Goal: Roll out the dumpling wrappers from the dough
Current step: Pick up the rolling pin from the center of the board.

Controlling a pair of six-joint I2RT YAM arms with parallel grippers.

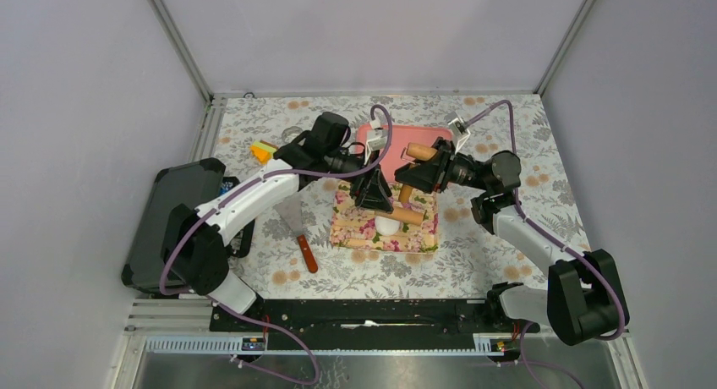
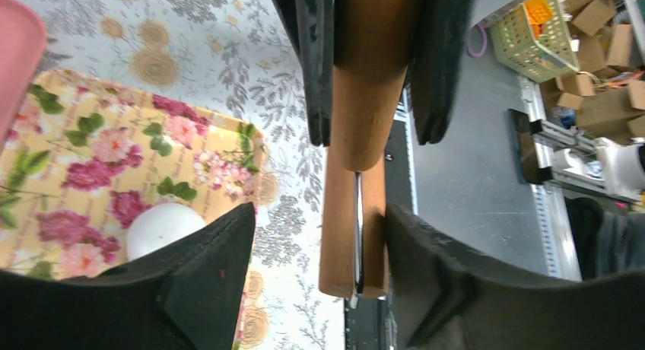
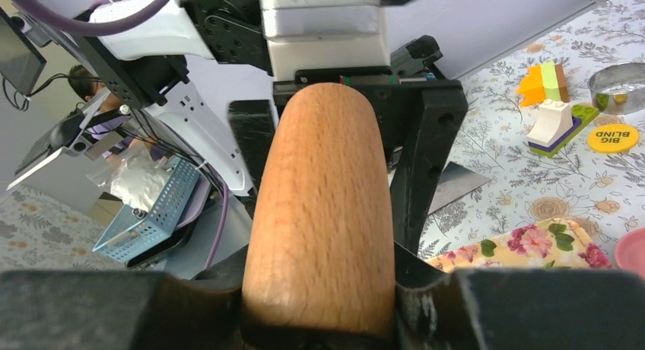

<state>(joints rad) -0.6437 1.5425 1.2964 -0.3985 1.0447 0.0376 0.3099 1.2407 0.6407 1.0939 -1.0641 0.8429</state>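
My left gripper (image 2: 319, 224) is spread around the near end of the rolling pin (image 2: 357, 122). A gap shows on its tray side, so it holds nothing. Just beyond its fingers, my right gripper (image 3: 319, 308) is pinched on the pin's handle and carries it. I judge this the setup for a handover from my right gripper to my left. Below and beside the left fingers, the dough (image 2: 163, 227) sits as 1 unrolled ball on the flowered tray (image 2: 76, 122).
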